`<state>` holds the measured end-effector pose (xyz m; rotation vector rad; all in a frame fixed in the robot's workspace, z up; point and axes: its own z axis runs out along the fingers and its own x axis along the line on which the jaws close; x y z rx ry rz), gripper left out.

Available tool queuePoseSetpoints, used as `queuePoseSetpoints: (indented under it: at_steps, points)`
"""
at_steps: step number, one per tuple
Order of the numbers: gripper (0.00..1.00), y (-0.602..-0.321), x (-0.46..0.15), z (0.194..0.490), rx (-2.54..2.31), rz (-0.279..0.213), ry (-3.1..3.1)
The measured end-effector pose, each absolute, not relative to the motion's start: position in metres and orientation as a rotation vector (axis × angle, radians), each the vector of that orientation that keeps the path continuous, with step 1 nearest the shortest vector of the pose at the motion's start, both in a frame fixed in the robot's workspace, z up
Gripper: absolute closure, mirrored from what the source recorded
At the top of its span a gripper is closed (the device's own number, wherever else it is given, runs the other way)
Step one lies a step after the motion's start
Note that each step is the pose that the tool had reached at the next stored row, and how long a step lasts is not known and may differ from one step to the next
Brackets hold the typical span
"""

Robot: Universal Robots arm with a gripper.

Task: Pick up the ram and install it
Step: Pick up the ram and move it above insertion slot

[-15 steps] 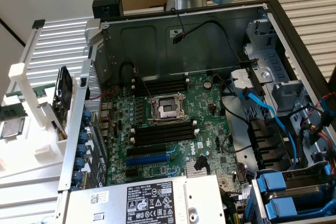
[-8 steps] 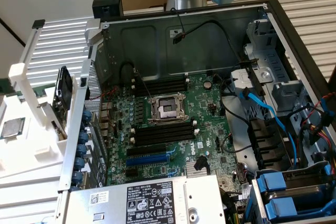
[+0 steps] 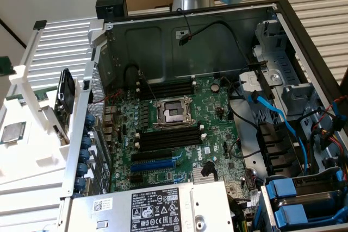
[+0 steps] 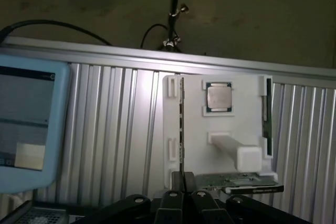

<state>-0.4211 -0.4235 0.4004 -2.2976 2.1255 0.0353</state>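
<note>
Ram (image 4: pixel 181 124), thin green circuit-board stick, held on edge above white plastic holder (image 4: pixel 195 145) with square silver processor chip (image 4: pixel 219 98). Black gripper (image 4: pixel 184 181) holding it, fingers clenched. Pick-up stage, ram already lifted. Grasp likely needs fingers kept closed, squared across thin edge.

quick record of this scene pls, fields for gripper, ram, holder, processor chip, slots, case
gripper: shut, over the white holder
ram stick: held on edge between the fingertips, above the holder
white holder: on a ribbed metal surface
processor chip: lying flat in a square recess of the holder
memory slots: black, on both sides of the cpu socket; they look empty
computer case: open, motherboard exposed
</note>
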Motion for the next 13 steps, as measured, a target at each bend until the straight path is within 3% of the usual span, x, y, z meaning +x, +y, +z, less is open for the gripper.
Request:
queuePoseSetpoints:
  at_steps: [13]
  points:
    - [0.88, -0.424, -0.359, 0.415, -2.301, 0.049, 2.129]
